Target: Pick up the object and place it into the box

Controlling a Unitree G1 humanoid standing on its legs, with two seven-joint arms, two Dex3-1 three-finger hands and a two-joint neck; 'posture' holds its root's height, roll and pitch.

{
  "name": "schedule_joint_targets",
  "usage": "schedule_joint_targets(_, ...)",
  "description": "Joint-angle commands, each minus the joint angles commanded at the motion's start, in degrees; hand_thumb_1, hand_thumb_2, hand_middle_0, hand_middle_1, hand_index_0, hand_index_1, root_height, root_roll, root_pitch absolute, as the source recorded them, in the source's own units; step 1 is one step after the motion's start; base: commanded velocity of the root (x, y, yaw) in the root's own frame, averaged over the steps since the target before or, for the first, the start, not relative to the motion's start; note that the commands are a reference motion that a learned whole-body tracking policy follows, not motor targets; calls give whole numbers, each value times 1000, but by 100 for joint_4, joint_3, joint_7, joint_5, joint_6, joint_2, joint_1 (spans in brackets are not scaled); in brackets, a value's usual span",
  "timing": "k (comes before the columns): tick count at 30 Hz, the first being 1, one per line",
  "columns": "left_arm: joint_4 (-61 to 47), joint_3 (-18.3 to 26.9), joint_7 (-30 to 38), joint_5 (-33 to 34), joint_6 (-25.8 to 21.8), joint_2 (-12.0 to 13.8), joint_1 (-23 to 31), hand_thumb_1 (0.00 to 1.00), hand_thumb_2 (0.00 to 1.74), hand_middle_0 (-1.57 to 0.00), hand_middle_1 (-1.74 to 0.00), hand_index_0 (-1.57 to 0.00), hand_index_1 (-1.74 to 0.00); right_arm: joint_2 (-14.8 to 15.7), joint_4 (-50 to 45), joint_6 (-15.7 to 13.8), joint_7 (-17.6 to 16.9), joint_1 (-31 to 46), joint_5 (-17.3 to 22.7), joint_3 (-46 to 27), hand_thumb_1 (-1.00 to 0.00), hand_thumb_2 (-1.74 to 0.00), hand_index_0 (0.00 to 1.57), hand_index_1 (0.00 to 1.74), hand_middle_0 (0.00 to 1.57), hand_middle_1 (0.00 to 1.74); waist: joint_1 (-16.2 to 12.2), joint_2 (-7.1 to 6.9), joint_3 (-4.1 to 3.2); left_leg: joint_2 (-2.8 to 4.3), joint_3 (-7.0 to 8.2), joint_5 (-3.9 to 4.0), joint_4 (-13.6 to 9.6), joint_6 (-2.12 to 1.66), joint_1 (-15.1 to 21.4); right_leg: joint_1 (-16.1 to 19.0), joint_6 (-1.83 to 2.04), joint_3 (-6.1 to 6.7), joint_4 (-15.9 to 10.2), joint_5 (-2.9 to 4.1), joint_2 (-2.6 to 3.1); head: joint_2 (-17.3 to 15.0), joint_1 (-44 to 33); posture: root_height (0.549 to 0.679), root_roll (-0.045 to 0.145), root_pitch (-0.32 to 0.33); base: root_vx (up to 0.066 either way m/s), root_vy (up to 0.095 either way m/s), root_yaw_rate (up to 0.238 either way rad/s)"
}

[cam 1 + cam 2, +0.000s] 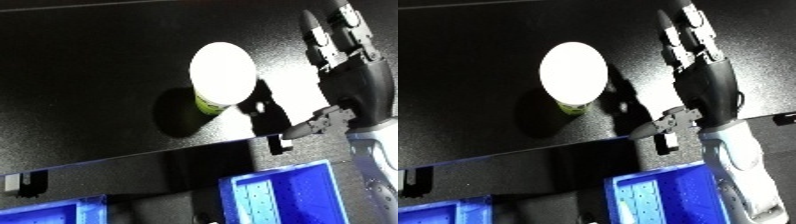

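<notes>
Blue bin at near table edge | white-lidded cup upright on black table, left of right hand | fingers extended, empty | risk: sideways contact topples cup.

We are finding no text, label, brand, number or sign that can be read anywhere in these two views. The round white-topped container with a yellow-green side, standing on the black tabletop, is showing only a glaring white top and a narrow strip of green, with no lettering we can make out. The blue plastic bin below the table's edge is showing a paler patch on its inner wall, but we are reading nothing on it. The robot's black right hand is carrying no marking that we can read.
</notes>
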Motion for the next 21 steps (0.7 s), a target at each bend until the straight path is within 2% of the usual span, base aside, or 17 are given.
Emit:
schedule_joint_targets(7, 29, -75, -19, 94, 31, -22, -74, 0, 0, 0, 0, 0, 0, 73, 457, 384, -14, -426, -80, 469, 0, 0, 0, 0, 0, 0, 114, 39, 13, -45, -47, 3, 10, 12, -12, -1, -22, -27, 28, -15, -36, 54, 280, 631, 66, -31, 9, -10, 62)
schedule_joint_targets(16, 1, -164, -5, 132, 110, -57, -145, 0, 0, 0, 0, 0, 0, 271, 627, 814, 155, -814, -159, 953, 0, 0, 0, 0, 0, 0, 203, 83, -1, -84, -76, -1, 31, 25, -30, -19, -42, -19, 73, -39, -62, 47, 469, 630, 67, -32, 19, 5, 39)
schedule_joint_targets(21, -24, -168, 22, 156, 168, -78, -146, 0, 0, 0, 0, 0, 0, 379, 585, 963, 254, -946, -127, 1117, -250, -435, 393, 435, 393, 435, 240, 100, -9, -95, -84, -3, 39, 26, -29, -28, -49, -9, 105, -57, -74, 50, 556, 630, 68, -33, 21, 9, 37)
